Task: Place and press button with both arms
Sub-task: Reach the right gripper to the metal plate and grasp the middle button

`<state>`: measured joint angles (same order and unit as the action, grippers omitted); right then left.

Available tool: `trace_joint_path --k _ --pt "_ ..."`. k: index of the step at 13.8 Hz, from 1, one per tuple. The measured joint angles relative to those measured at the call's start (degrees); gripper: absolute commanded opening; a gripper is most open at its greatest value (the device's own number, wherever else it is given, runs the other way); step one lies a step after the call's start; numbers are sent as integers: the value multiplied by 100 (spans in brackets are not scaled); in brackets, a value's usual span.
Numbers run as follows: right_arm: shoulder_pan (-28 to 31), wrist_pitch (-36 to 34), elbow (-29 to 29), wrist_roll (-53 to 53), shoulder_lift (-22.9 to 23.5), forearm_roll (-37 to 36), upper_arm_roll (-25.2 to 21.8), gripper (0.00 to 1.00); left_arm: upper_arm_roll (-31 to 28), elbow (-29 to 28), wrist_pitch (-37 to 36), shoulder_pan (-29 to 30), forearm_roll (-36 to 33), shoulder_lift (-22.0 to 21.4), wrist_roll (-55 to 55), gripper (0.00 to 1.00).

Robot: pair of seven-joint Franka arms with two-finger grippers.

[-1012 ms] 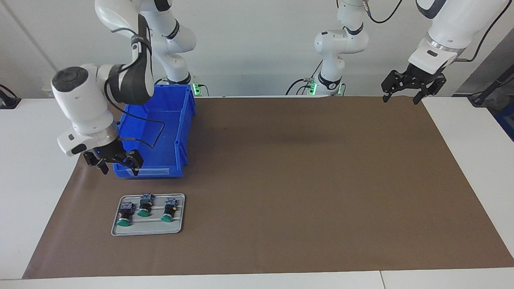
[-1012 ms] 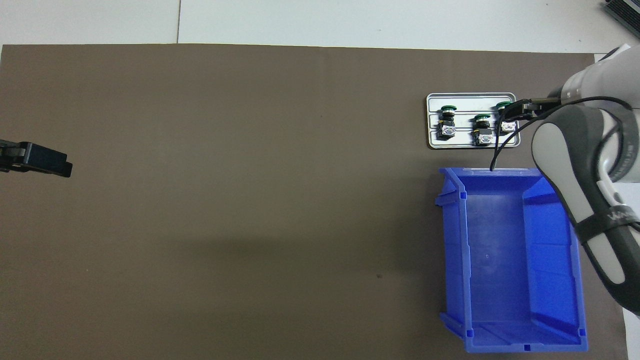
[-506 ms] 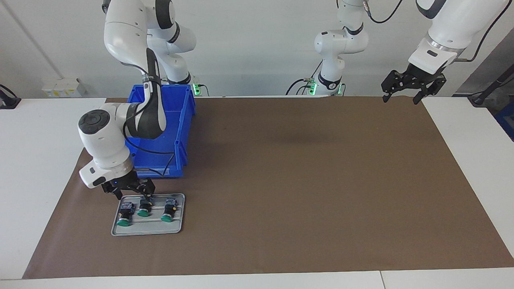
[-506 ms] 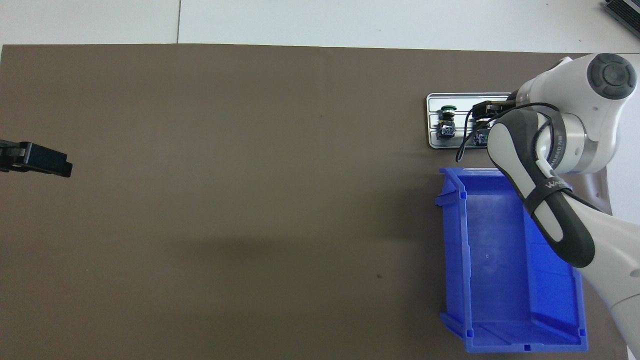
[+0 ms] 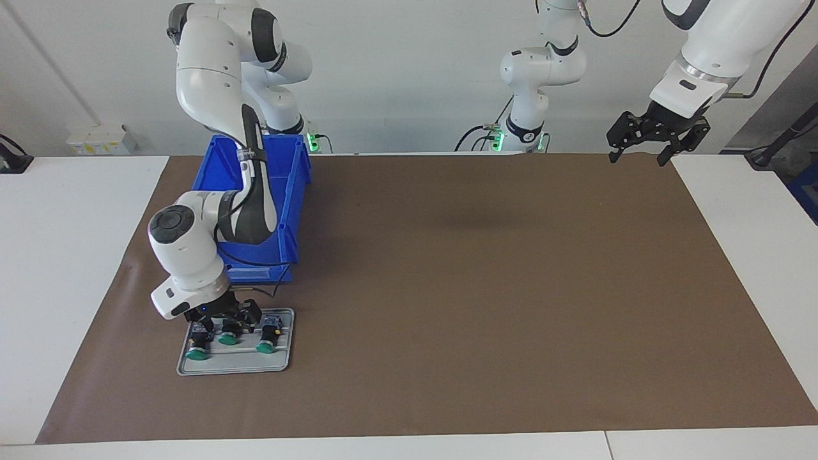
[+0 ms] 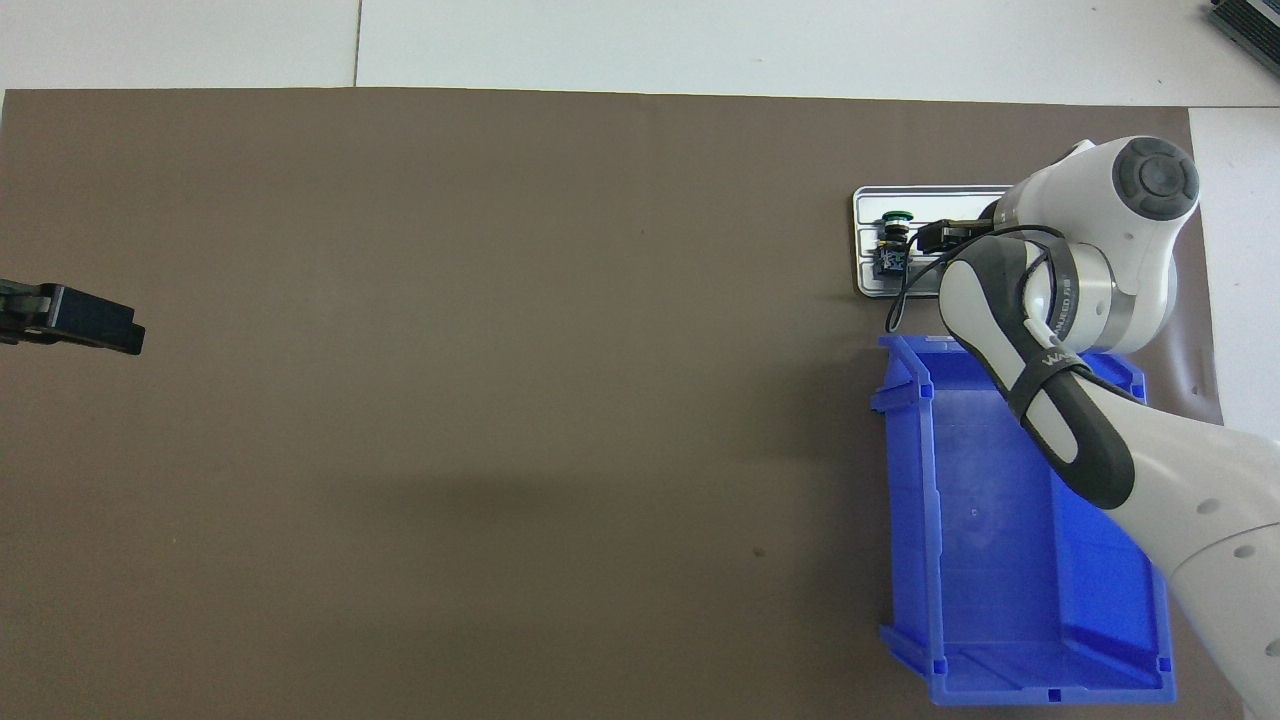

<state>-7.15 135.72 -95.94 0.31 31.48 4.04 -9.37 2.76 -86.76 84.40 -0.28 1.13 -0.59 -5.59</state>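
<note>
Facing view: right gripper (image 5: 222,317) fingers spread astride middle button (image 5: 229,333) on grey tray (image 5: 236,364); left gripper (image 5: 652,145) waits, spread.

On the brown mat of the worktop (image 6: 450,350), a grey tray (image 6: 866,240) lies toward the right arm's end, just farther from the robots than a blue bin (image 6: 985,540). The right arm (image 6: 1080,300) reaches over the bin and covers most of the tray, leaving one green-capped button (image 6: 893,240) showing, with the right gripper (image 6: 935,234) just beside it. The left gripper (image 6: 75,320) waits at the left arm's end, over bare mat.
</note>
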Motion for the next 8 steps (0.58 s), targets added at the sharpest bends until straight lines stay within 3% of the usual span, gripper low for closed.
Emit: trace_joint_path --k 6,8 --pt "0 -3 -131 -26 1 1 1 88 0 0 0 0 0 0 0 100" --pt "2 -36 -149 -69 1 1 -1 73 0 0 0 0 0 0 0 100"
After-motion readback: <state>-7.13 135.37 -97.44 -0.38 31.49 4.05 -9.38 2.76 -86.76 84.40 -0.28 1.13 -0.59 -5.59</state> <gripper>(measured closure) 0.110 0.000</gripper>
